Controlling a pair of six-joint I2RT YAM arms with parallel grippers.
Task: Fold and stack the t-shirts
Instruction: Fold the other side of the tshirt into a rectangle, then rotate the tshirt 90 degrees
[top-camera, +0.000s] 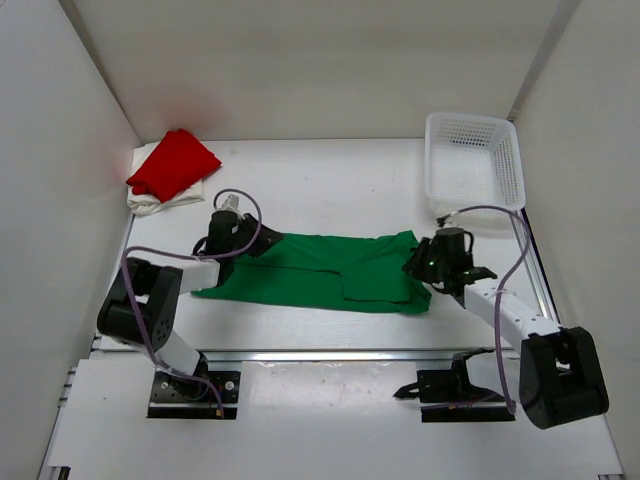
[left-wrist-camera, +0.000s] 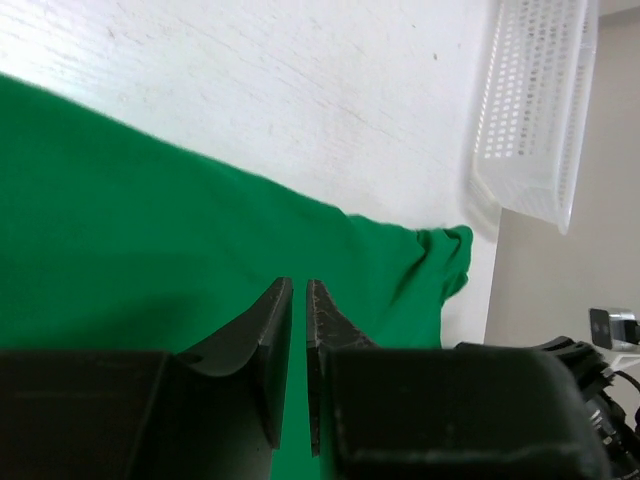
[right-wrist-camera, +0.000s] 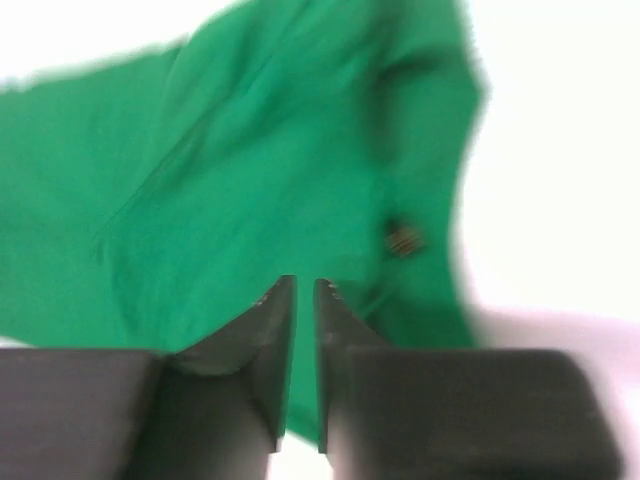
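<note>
The green t-shirt (top-camera: 320, 270) lies spread across the middle of the table, partly folded along its length. My left gripper (top-camera: 262, 243) is over its back part, in from its left end; in the left wrist view the gripper (left-wrist-camera: 299, 283) has its jaws almost together, with green cloth (left-wrist-camera: 150, 220) in the thin slit. My right gripper (top-camera: 416, 268) is at the shirt's right edge. The right wrist view is blurred: the gripper (right-wrist-camera: 304, 282) has its jaws nearly closed, with green cloth (right-wrist-camera: 250, 150) between them. The red t-shirt (top-camera: 172, 162) sits folded on the white t-shirt (top-camera: 160, 200) at the back left.
A white mesh basket (top-camera: 475, 165) stands at the back right, also seen in the left wrist view (left-wrist-camera: 540, 100). White walls enclose the table on three sides. A metal rail runs along the near edge by the arm bases.
</note>
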